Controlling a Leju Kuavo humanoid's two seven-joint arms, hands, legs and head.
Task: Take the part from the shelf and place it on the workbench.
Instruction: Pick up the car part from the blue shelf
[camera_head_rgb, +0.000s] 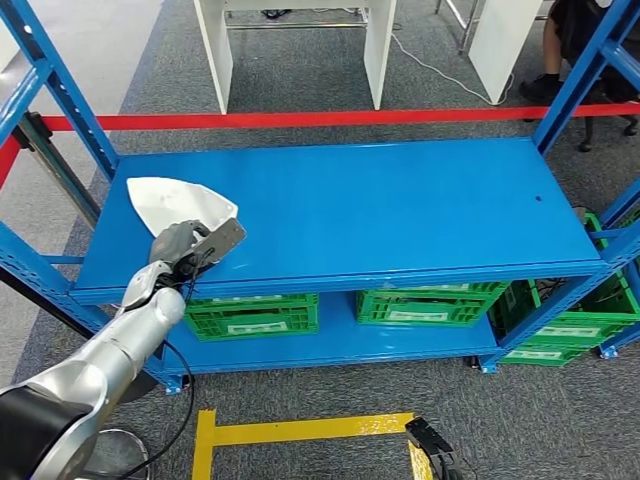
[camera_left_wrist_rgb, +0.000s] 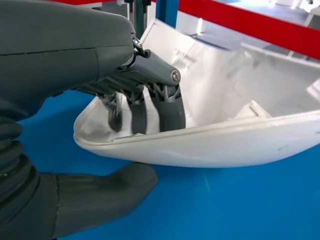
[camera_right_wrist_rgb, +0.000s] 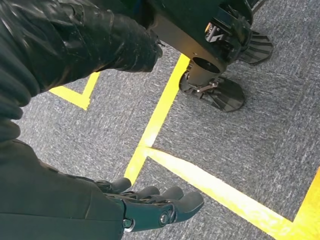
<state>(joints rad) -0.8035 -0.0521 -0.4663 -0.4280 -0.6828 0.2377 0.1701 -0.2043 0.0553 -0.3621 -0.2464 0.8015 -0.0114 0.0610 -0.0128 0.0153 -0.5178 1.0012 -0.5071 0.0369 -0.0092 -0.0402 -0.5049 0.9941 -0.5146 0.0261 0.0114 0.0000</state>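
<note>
The left hand (camera_head_rgb: 181, 245) is clamping fingers (camera_left_wrist_rgb: 171, 112) and thumb on the white part (camera_head_rgb: 177, 203), near-left on the blue shelf (camera_head_rgb: 377, 200); lifting comes next. The right hand (camera_right_wrist_rgb: 158, 205) is hanging open.

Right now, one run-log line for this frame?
left hand: grips white part rim | part: on blue shelf | right hand: hanging, holds nothing

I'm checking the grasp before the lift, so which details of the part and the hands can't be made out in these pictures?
- White part: the near edge is hidden by the left hand in the head view; the far end is cut off by the frame edge in the left wrist view.
- Thumb: contact with the part's underside is unclear.
- Right hand: partly hidden by its own wrist cover.
</note>
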